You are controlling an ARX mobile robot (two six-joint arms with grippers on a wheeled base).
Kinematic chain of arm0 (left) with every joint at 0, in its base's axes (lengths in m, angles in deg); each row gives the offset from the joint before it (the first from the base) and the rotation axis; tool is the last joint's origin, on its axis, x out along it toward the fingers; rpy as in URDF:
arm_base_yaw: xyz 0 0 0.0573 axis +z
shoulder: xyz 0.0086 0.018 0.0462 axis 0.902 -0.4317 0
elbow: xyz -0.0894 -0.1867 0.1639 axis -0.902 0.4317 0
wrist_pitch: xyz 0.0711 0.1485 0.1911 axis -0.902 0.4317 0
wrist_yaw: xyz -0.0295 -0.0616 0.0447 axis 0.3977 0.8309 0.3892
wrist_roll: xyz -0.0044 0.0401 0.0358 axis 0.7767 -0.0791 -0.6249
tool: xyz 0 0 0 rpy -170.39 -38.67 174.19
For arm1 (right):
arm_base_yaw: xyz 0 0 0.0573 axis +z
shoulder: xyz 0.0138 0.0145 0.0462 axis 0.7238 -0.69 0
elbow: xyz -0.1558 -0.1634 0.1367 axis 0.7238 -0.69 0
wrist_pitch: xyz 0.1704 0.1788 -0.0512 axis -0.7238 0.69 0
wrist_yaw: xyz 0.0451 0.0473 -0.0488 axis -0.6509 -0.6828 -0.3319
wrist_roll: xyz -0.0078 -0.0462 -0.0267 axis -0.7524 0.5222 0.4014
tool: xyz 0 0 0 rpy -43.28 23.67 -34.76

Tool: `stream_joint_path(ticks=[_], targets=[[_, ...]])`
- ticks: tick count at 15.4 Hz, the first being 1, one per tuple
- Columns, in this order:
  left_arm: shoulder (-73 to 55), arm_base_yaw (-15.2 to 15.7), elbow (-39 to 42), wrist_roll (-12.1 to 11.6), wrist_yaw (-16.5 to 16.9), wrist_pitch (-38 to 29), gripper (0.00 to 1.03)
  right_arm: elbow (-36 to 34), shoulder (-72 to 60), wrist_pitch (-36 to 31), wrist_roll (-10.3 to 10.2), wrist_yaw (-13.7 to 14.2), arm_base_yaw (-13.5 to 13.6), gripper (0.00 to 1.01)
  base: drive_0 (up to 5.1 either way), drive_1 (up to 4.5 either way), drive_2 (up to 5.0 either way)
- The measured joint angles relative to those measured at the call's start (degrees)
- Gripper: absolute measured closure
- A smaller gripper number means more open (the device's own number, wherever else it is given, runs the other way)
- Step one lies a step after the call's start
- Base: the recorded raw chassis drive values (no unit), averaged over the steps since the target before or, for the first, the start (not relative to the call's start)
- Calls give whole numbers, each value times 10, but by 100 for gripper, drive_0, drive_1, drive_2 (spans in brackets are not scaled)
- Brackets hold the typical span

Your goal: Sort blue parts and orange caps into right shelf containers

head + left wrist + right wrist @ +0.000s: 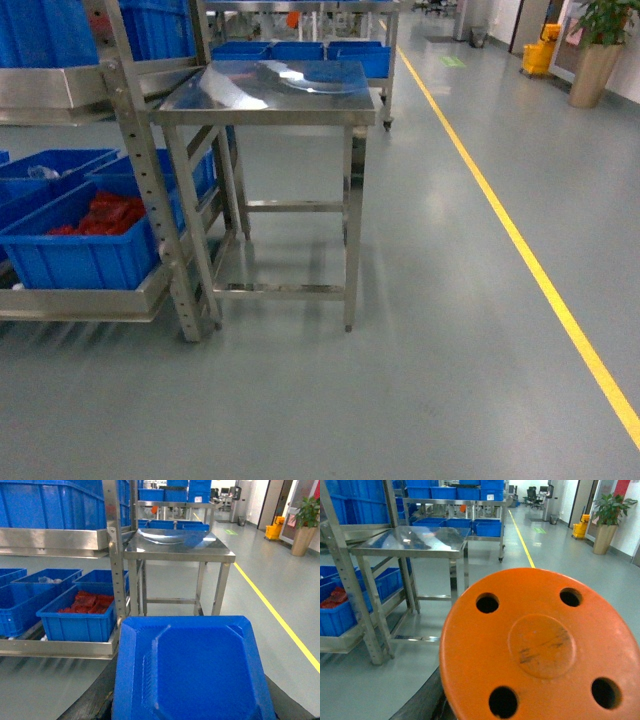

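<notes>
Blue fills the near half of the left wrist view: a moulded blue part (pixel 192 672) with a raised, chamfered panel sits right under that camera, evidently carried by the left arm, and the part is clamped in the left claw, not loose. The right wrist view is taken up the same way by a round orange cap (pixel 545 647) with four holes and a scuffed centre disc; the right claw grips the cap too. Both pieces appear to ride close to the wrists so they travel steadily while the base drives, which is my judgement, not something shown. Neither arm appears in the head view. Ahead stands a stainless steel surface (pixel 265 95), its shiny top bare apart from reflections, and on the left a steel rack (pixel 150 190) holds blue crates (pixel 75 255) on its low shelf; the nearest one contains red pieces (pixel 105 215). More blue bins (pixel 300 50) sit on a far trolley behind the surface. A yellow floor line (pixel 520 245) runs along the right, with a potted plant (pixel 600 50) and a yellow mop bucket (pixel 540 50) far right. No shelf on the right side is visible yet, so the sorting looks barely begun: the robot likely must turn or drive on to find the right shelf containers before either piece can be dropped.
</notes>
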Motion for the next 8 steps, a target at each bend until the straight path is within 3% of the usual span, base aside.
stream_joint_path(ticks=[8], targets=[[0, 0, 0, 0, 0, 1, 59, 0, 0, 1, 0, 0, 0, 56, -3, 425, -432]])
